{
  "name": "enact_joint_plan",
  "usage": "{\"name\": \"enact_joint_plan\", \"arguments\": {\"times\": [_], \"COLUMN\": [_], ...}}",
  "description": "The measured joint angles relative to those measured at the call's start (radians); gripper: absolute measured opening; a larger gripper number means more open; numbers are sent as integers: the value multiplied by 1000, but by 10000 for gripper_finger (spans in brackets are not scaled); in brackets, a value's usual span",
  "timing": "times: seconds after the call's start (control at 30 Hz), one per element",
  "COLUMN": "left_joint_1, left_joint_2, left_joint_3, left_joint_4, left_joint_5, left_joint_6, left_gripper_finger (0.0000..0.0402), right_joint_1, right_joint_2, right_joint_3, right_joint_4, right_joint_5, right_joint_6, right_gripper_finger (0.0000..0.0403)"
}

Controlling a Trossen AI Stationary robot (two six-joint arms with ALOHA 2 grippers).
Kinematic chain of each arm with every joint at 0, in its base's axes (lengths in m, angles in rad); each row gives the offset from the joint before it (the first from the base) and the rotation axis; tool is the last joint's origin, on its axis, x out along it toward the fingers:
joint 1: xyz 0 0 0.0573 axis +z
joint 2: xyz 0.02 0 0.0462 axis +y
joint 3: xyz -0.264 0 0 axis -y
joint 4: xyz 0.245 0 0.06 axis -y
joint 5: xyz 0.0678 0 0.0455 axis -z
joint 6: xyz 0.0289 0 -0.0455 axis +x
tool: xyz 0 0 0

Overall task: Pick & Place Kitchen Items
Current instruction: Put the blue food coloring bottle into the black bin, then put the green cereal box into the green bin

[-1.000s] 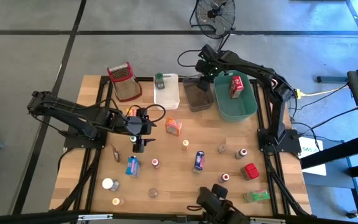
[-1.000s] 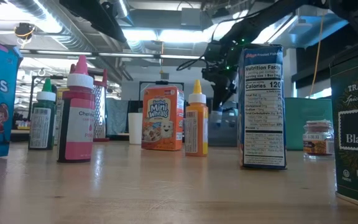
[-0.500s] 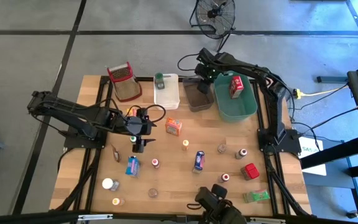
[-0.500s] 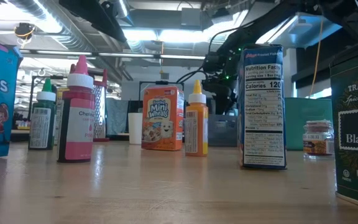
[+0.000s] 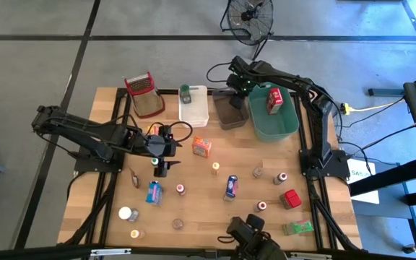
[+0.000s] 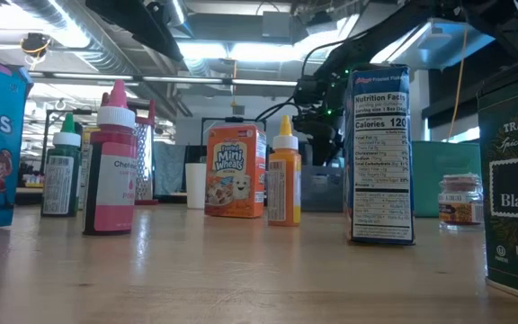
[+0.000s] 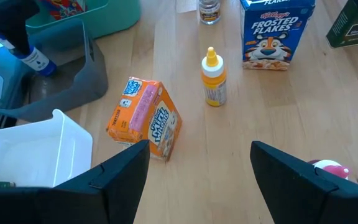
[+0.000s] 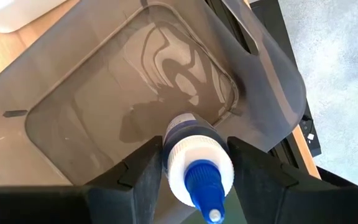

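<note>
The right end effector holds a blue-tipped bottle over the grey bin; next, release it inside. The left end effector waits wide over the tabletop.

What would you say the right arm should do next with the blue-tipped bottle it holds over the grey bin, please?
Probably open the right gripper fully and drop it: the blue squeeze bottle with the blue-tipped white cap hangs between the fingers, directly over the empty grey plastic bin.
</note>
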Motion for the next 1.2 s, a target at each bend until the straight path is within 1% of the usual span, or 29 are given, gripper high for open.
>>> {"name": "enact_joint_plan", "arguments": {"times": [0.2, 0.27, 0.43, 0.53, 0.63, 0.73, 1.1, 1.2], "left_joint_1": [0, 0, 0, 0, 0, 0, 0, 0], "left_joint_2": [0, 0, 0, 0, 0, 0, 0, 0], "left_joint_3": [0, 0, 0, 0, 0, 0, 0, 0], "left_joint_4": [0, 0, 0, 0, 0, 0, -1, -2], "left_joint_5": [0, 0, 0, 0, 0, 0, 1, 8], "left_joint_6": [0, -1, -1, -2, -3, -3, -11, -25], "left_gripper_finger": [274, 274, 274, 274, 274, 274, 274, 274], "right_joint_1": [0, 0, 0, 0, 0, 0, 19, 33], "right_joint_2": [0, 0, 0, 0, 0, 0, 0, 0], "right_joint_3": [0, 0, 0, 0, 9, 34, 197, 257], "right_joint_4": [0, 0, 1, 1, -10, -40, -209, -301], "right_joint_5": [0, -18, -37, -22, 22, 60, 54, 56], "right_joint_6": [-2, -11, -23, -13, 6, 19, 33, 47], "right_gripper_finger": [181, 183, 205, 222, 235, 242, 243, 243]}}
